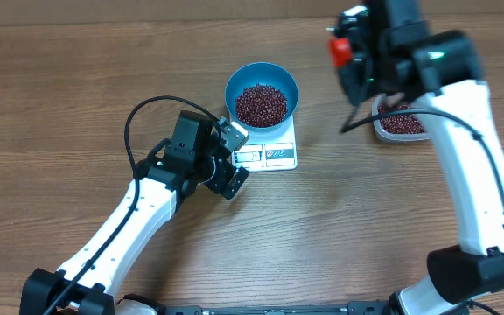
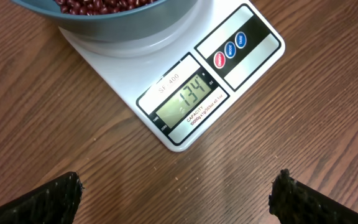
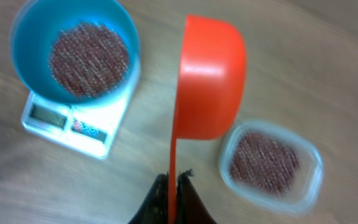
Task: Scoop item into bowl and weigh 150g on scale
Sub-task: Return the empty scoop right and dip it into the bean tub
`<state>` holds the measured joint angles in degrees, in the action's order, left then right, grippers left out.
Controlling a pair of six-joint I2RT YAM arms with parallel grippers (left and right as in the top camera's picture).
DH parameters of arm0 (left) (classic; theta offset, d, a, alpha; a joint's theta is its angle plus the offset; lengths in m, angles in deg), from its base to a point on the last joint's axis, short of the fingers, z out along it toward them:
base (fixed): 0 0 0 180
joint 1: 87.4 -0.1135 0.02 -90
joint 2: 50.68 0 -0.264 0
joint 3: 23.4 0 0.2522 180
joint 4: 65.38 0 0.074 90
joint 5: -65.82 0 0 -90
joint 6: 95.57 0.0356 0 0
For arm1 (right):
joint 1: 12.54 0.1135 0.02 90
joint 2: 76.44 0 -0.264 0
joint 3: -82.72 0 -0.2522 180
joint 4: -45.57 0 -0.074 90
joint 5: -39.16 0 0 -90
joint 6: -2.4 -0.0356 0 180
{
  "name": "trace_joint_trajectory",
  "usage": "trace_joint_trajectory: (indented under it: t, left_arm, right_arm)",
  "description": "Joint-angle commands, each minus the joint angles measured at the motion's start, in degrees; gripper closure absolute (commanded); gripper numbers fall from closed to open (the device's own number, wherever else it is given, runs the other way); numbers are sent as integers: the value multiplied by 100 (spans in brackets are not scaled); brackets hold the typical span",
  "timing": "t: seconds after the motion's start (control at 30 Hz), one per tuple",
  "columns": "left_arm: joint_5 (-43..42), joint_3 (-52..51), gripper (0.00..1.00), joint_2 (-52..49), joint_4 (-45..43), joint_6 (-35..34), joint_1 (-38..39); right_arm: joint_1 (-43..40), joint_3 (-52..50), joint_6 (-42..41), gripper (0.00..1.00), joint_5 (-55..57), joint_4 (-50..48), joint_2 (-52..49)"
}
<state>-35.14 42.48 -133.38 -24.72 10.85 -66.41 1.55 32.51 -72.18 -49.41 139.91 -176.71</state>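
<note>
The worktop (image 1: 77, 79) I'm working over looks like brown wood, its grain running in long streaks under a matt finish. The scale (image 2: 114, 78) is smooth white plastic with a faint sheen. Its button panel (image 2: 253, 50) looks glossier, and the display window (image 2: 185, 99) is a flat grey-green. The bowl (image 3: 27, 34) reads as smooth blue plastic, slightly shiny. The beans (image 2: 92, 5) are dark red-brown with small glints on their skins. My scoop (image 3: 210, 81) is smooth orange-red plastic with a satin look. The tub (image 3: 312, 180) is clear plastic. The pads (image 2: 48, 202) of my left hand (image 2: 176, 199) look black and rough-textured. The arm shells (image 1: 138, 219) are glossy white.
</note>
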Motion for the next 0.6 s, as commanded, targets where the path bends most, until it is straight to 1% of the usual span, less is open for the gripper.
trace_joint_trajectory:
  t: [0.0, 0.13, 0.23, 0.33, 0.47, 0.57]
  left_arm:
    - [-63, -33, 1, -46, -15, -35, 2]
    - [-63, -33, 0, -46, -17, -35, 2]
    - [-63, -33, 0, -46, -15, -35, 2]
    - [-63, -33, 0, -46, -15, -35, 2]
    - [-63, -33, 0, -46, -15, -35, 2]
    - [-63, -33, 0, -46, -15, -35, 2]
  right_arm:
    - [-603, 127, 365, 96, -122, 468, 28]
    - [-1408, 116, 748, 96, -448, 1102, -308]
    - [-1825, 7, 885, 96, -562, 1110, -566]
    - [-2048, -46, 1064, 96, -560, 1106, -870]
    - [-2218, -48, 1340, 96, -435, 1023, -1530]
    - [-2251, -46, 1338, 96, -267, 1097, -1921]
